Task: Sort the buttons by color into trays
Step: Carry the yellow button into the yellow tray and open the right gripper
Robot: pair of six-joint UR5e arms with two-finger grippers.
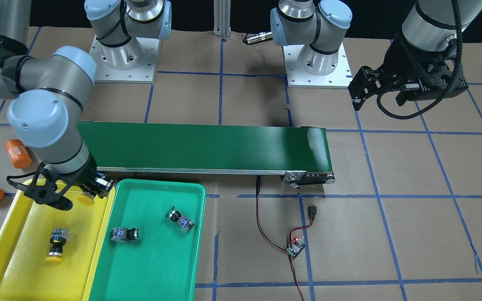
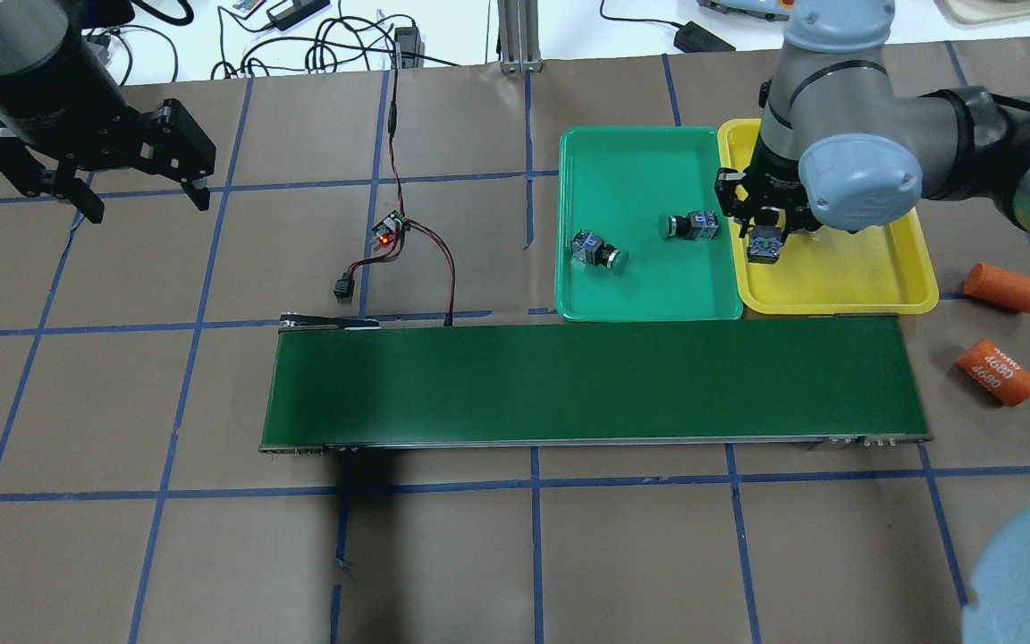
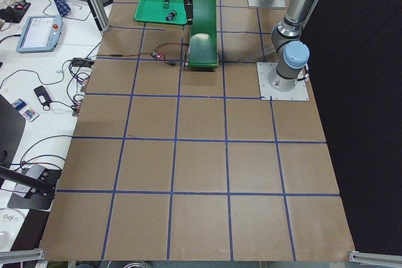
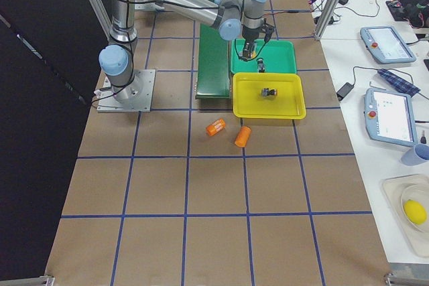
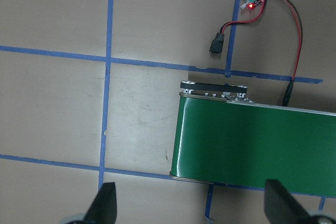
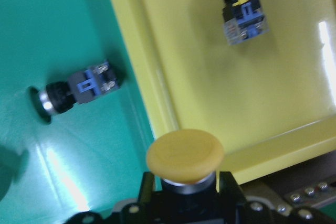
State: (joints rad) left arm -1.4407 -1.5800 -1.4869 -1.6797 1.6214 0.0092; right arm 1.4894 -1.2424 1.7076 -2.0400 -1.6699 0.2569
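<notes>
My right gripper (image 1: 87,189) is shut on a yellow button (image 6: 185,153) and holds it over the yellow tray (image 1: 15,259), close to the wall it shares with the green tray (image 1: 157,263). It also shows in the overhead view (image 2: 764,234). A second yellow button (image 1: 56,244) lies on its side in the yellow tray. Two green buttons (image 1: 128,234) (image 1: 180,219) lie in the green tray. My left gripper (image 2: 144,195) is open and empty, high over the bare table at the far end from the trays.
The long dark-green conveyor belt (image 2: 586,385) runs along the trays' near edge. Two orange cylinders (image 2: 1005,286) (image 2: 998,371) lie beside the yellow tray. A small controller board (image 2: 392,228) with wires lies just beyond the belt, near its left end.
</notes>
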